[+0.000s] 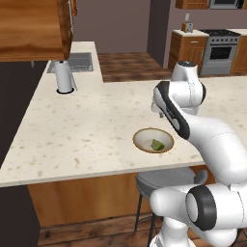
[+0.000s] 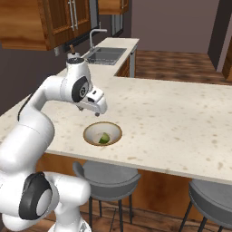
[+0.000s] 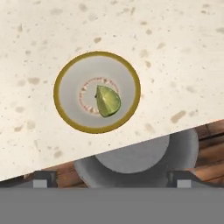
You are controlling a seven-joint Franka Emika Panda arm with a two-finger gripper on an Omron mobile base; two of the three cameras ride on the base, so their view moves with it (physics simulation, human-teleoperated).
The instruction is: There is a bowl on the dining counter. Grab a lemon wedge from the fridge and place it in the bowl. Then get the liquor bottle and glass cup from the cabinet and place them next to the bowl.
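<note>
The lemon wedge (image 3: 107,101) sits in the bowl (image 3: 65,76), green and just right of centre in the hand view; the bowl rests on the dining counter (image 1: 87,130) close to its near edge; directly below that edge is a grey stool (image 2: 106,177), and a second stool (image 2: 213,197) stands off to the right. The gripper (image 3: 112,180) hangs above the bowl with its fingers spread wide and nothing between them; the two dark tips (image 3: 43,178) frame the stool seat at the bottom of the hand view. Over on the far left of the counter there is a pale upright cylinder (image 1: 63,77), well apart from the bowl; behind it a sink (image 2: 105,55) with a tap; a wooden wall cabinet (image 2: 41,22) hangs overhead; a stove (image 1: 219,50) stands across the room. The stone top around the bowl lies bare on every side.
</note>
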